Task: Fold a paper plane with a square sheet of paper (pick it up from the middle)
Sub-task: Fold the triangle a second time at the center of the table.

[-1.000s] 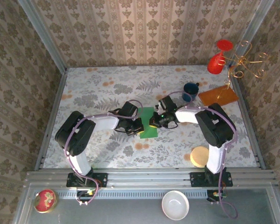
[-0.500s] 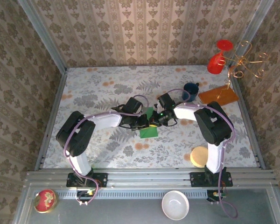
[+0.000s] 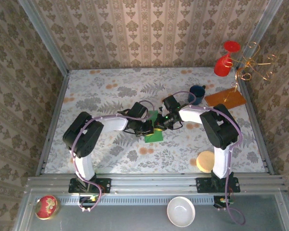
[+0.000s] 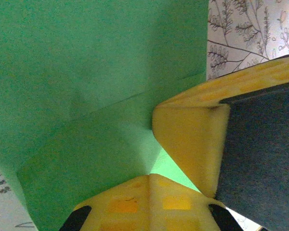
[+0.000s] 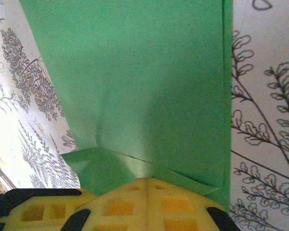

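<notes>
Far left, on the grey ledge in front of the table (image 3: 94,94): 1 round red tin (image 3: 46,207).

Near the table's middle, seen from above: left gripper (image 3: 147,128), jaws pressed together on the left side of the square sheet of paper (image 3: 154,136). Bright green, lying on the floral tabletop between the 2 wrists and partly hidden under them. From the left wrist, yellow fingertips (image 4: 135,204) meeting with no gap at the paper's near edge. 1 slanted crease across the green above them. Just to the right, touching the paper, a yellow finger of the other arm.

Immediately right of the sheet from above: right gripper (image 3: 160,126), tip to tip with the left one. From the right wrist, jaws likewise closed flat together, nipping the sheet where a small folded flap rises at the near edge. Rest of the paper stretching away flat, its right edge straight against the leaf pattern.

Further right, toward the back: blue mug (image 3: 197,94), then orange-brown board (image 3: 225,99), well apart from the paper. Above these, a red goblet (image 3: 225,61) beside a gold wire stand (image 3: 256,62).

Near the front right: round wooden disc (image 3: 206,161). On the ledge below: white bowl (image 3: 180,211).
</notes>
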Controlling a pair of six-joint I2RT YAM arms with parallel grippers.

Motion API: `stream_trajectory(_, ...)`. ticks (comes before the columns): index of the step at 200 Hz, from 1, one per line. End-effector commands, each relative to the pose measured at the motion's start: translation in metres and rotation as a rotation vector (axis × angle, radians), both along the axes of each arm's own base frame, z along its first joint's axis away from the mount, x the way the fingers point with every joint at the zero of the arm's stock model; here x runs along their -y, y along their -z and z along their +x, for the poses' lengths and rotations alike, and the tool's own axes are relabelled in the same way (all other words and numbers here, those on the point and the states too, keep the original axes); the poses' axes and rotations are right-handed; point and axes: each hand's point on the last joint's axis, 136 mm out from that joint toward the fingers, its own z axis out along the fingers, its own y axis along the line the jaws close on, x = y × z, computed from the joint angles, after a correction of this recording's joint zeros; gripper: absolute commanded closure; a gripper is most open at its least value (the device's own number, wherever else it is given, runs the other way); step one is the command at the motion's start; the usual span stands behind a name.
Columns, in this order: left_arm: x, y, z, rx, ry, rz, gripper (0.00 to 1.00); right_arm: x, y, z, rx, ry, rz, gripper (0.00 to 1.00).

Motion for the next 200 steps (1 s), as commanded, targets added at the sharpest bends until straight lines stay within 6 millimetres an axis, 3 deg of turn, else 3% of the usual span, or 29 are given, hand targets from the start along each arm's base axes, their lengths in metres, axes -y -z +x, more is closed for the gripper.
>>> stream_trajectory(1, 0.008, 0.001, 0.003, 0.015, 0.033, -0.019, 0.97, 0.034, 0.05, -0.026, -0.139, 0.039, -0.184, 1.0)
stream_trajectory(44, 0.002, 0.011, -0.004, -0.002, 0.05, 0.006, 0.96, 0.037, 0.053, -0.027, -0.148, 0.044, -0.194, 1.0)
stream_trajectory(76, -0.013, 0.018, -0.018, -0.031, 0.077, 0.033, 0.98, 0.043, 0.058, -0.029, -0.162, 0.048, -0.223, 1.0)
stream_trajectory(200, -0.053, 0.011, -0.062, -0.046, 0.259, 0.15, 1.0, 0.049, 0.067, -0.028, -0.185, 0.048, -0.261, 1.0)
